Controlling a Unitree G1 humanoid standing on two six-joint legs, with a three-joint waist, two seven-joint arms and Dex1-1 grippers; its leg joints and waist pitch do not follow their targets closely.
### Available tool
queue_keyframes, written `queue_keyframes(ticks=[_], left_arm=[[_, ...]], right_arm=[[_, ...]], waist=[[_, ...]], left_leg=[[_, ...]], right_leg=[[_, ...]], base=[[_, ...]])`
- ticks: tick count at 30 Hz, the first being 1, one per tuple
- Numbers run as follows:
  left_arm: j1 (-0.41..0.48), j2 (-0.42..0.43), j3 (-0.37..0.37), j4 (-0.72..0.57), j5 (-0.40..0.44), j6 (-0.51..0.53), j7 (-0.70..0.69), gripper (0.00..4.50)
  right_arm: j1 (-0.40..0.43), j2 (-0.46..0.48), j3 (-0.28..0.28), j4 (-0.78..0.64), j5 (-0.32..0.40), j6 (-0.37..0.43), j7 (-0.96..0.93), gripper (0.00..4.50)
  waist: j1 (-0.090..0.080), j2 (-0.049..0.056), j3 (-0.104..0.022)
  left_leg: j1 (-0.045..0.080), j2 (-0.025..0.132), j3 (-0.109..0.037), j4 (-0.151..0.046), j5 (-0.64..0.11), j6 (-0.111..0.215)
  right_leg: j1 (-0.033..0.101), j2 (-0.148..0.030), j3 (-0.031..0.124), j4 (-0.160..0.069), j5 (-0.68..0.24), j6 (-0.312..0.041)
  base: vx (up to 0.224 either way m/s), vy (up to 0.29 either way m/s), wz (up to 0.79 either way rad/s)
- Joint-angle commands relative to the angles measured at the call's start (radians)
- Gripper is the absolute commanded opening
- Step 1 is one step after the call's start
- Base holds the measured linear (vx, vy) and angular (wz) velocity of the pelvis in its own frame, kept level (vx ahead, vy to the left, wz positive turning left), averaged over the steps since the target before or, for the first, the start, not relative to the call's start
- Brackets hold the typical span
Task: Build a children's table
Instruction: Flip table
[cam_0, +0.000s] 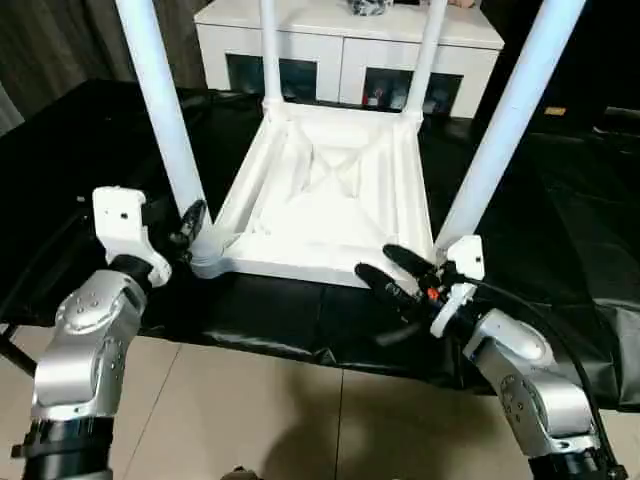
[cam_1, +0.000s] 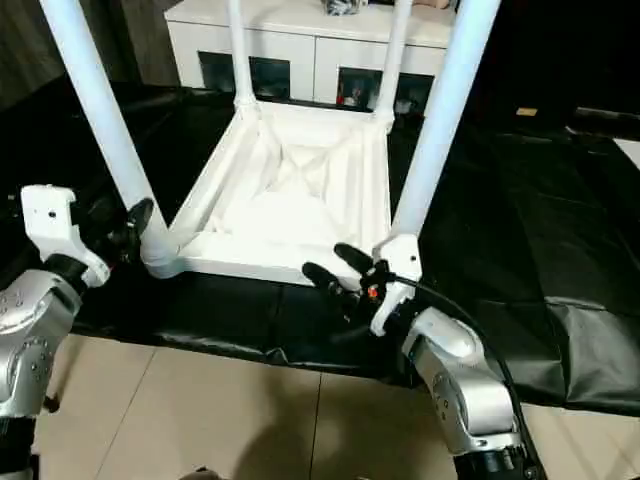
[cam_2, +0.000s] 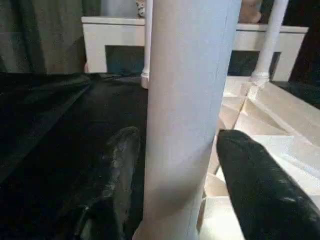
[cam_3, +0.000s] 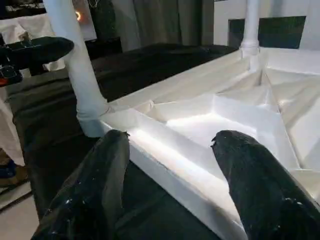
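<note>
The children's table lies upside down on a black sheet: the white ribbed tabletop has four white legs standing up from its corner sockets. My left gripper is at the base of the near-left leg. In the left wrist view that leg fills the gap between my two black fingers, which lie against both its sides. My right gripper is open and empty, just in front of the tabletop's near edge by the near-right leg. The right wrist view looks between its fingers across the tabletop.
A white cabinet with glass doors stands close behind the far legs. The black sheet spreads wide on both sides of the table. Tiled floor shows in front of it, between my forearms.
</note>
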Motion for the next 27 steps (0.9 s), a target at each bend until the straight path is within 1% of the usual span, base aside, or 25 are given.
queue_keyframes(ticks=[1,3,4,5,6,8,9,10,11,13,14,16,18,19,20,22,23,24,25,27], left_arm=[[-0.029,0.015,0.0,0.022,-0.008,-0.012,-0.029,2.45],[-0.042,0.024,-0.01,0.034,-0.012,-0.006,-0.057,2.45],[-0.045,0.028,-0.013,0.037,-0.007,-0.004,-0.056,2.6],[-0.051,0.031,-0.015,0.04,-0.01,0.008,-0.061,2.7],[-0.059,0.034,-0.017,0.046,-0.008,0.015,-0.061,2.76],[-0.081,0.041,-0.025,0.074,0.012,0.012,-0.055,2.88],[-0.087,0.043,-0.027,0.083,0.021,0.007,-0.052,2.94],[-0.093,0.043,-0.028,0.091,0.027,0.002,-0.048,2.94],[-0.099,0.044,-0.03,0.101,0.036,-0.009,-0.045,3.13],[-0.108,0.045,-0.03,0.114,0.04,-0.022,-0.049,3.13],[-0.115,0.044,-0.022,0.121,0.041,-0.02,-0.039,2.78],[-0.115,0.044,-0.019,0.121,0.041,-0.009,-0.032,2.74],[-0.11,0.044,-0.017,0.113,0.04,-0.004,-0.032,2.76],[-0.107,0.044,-0.018,0.109,0.039,-0.001,-0.034,2.41],[-0.103,0.045,-0.017,0.106,0.037,0.003,-0.034,2.31],[-0.102,0.045,-0.017,0.105,0.037,0.004,-0.033,2.32],[-0.101,0.044,-0.014,0.103,0.036,0.008,-0.032,2.18],[-0.101,0.044,-0.014,0.103,0.036,0.008,-0.032,2.18],[-0.101,0.043,-0.013,0.103,0.035,0.007,-0.033,2.02],[-0.101,0.042,-0.009,0.102,0.032,0.01,-0.03,1.97]], right_arm=[[-0.002,-0.001,0.001,0.003,-0.007,-0.014,0.0,3.0],[-0.003,-0.005,0.01,0.011,-0.018,-0.029,0.006,3.0],[-0.002,-0.006,0.011,0.011,-0.018,-0.033,0.008,3.0],[-0.001,-0.004,0.007,0.011,-0.017,-0.035,0.009,3.0],[0.0,-0.003,0.004,0.012,-0.018,-0.038,0.009,3.0],[0.003,-0.004,0.001,0.013,-0.023,-0.043,0.006,3.0],[0.003,-0.004,0.002,0.011,-0.022,-0.043,0.006,3.0],[0.003,-0.003,0.003,0.01,-0.021,-0.041,0.007,3.0],[0.004,-0.004,0.007,0.009,-0.021,-0.042,0.011,3.0],[0.003,-0.01,0.023,0.005,-0.023,-0.04,0.028,3.0],[0.001,-0.013,0.033,0.001,-0.015,-0.031,0.045,3.0],[0.003,-0.016,0.037,-0.006,0.006,-0.014,0.067,3.0],[0.006,-0.027,0.049,-0.015,0.016,-0.013,0.099,3.0],[0.007,-0.03,0.055,-0.02,0.022,-0.014,0.117,3.0],[0.004,-0.034,0.062,-0.028,0.036,-0.011,0.142,3.0],[0.003,-0.034,0.063,-0.03,0.042,-0.007,0.148,3.0],[0.0,-0.036,0.06,-0.032,0.048,-0.002,0.152,3.0],[0.0,-0.036,0.06,-0.032,0.048,-0.002,0.152,3.0],[0.0,-0.037,0.059,-0.033,0.05,-0.002,0.156,3.0],[-0.002,-0.038,0.056,-0.027,0.048,-0.005,0.158,3.0]], waist=[[-0.003,0.007,-0.053],[-0.004,0.01,-0.053],[-0.005,0.009,-0.053],[-0.005,0.011,-0.054],[-0.005,0.015,-0.054],[-0.004,0.012,-0.054],[-0.004,0.018,-0.055],[-0.006,0.014,-0.054],[-0.005,0.013,-0.056],[-0.005,0.018,-0.057],[-0.005,0.016,-0.059],[-0.005,0.015,-0.06],[-0.004,0.017,-0.061],[-0.004,0.017,-0.061],[-0.004,0.014,-0.061],[-0.003,0.015,-0.061],[-0.002,0.015,-0.06],[-0.003,0.016,-0.059],[-0.003,0.015,-0.059],[-0.003,0.014,-0.058]], left_leg=[[0.005,0.028,-0.001,-0.098,-0.285,-0.014],[0.003,0.028,-0.002,-0.099,-0.278,-0.016],[0.003,0.028,-0.002,-0.099,-0.274,-0.017],[0.004,0.029,-0.001,-0.098,-0.273,-0.017],[0.005,0.029,-0.001,-0.098,-0.272,-0.018],[0.008,0.028,0.001,-0.097,-0.275,-0.015],[0.006,0.028,-0.001,-0.098,-0.268,-0.016],[0.003,0.029,0.0,-0.099,-0.267,-0.016],[0.004,0.028,0.0,-0.098,-0.259,-0.016],[0.004,0.028,-0.001,-0.098,-0.247,-0.014],[0.004,0.029,0.001,-0.097,-0.233,-0.01],[0.002,0.029,0.001,-0.096,-0.213,-0.004],[0.003,0.03,0.002,-0.094,-0.193,0.003],[0.003,0.031,0.002,-0.094,-0.194,0.004],[0.003,0.031,0.002,-0.094,-0.189,0.008],[0.004,0.032,0.003,-0.094,-0.19,0.013],[0.004,0.032,0.003,-0.094,-0.193,0.013],[0.004,0.032,0.003,-0.095,-0.198,0.011],[0.004,0.032,0.003,-0.096,-0.204,0.01],[0.004,0.032,0.003,-0.097,-0.216,0.006]], right_leg=[[0.035,-0.053,0.047,-0.088,-0.287,-0.141],[0.038,-0.053,0.046,-0.086,-0.271,-0.143],[0.039,-0.053,0.046,-0.085,-0.265,-0.145],[0.039,-0.053,0.047,-0.084,-0.244,-0.154],[0.039,-0.053,0.047,-0.083,-0.238,-0.158],[0.037,-0.051,0.047,-0.085,-0.235,-0.16],[0.04,-0.052,0.047,-0.082,-0.226,-0.163],[0.043,-0.051,0.047,-0.083,-0.224,-0.161],[0.044,-0.052,0.046,-0.082,-0.22,-0.16],[0.046,-0.053,0.046,-0.081,-0.2,-0.165],[0.047,-0.052,0.045,-0.079,-0.173,-0.17],[0.05,-0.052,0.045,-0.076,-0.143,-0.18],[0.051,-0.053,0.044,-0.072,-0.108,-0.196],[0.051,-0.052,0.044,-0.072,-0.104,-0.199],[0.052,-0.052,0.044,-0.071,-0.093,-0.205],[0.052,-0.053,0.044,-0.071,-0.092,-0.211],[0.053,-0.054,0.044,-0.072,-0.105,-0.21],[0.051,-0.054,0.044,-0.073,-0.114,-0.21],[0.051,-0.054,0.044,-0.074,-0.124,-0.209],[0.051,-0.055,0.044,-0.076,-0.145,-0.204]], base=[[0.0,0.0,0.0],[0.0,0.0,0.0],[0.0,0.0,0.0],[0.0,0.0,0.0],[0.0,0.0,0.0],[0.0,0.0,0.0],[0.0,0.0,0.0],[0.0,0.0,0.0],[0.0,0.0,0.0],[0.0,0.0,0.0],[0.0,0.0,0.0],[0.0,0.0,0.0],[0.0,0.0,0.0],[0.0,0.0,0.0],[0.0,0.0,0.0],[0.0,0.0,0.0],[0.0,0.0,0.0],[0.0,0.0,0.0],[0.0,0.0,0.0],[0.0,0.0,0.0]])
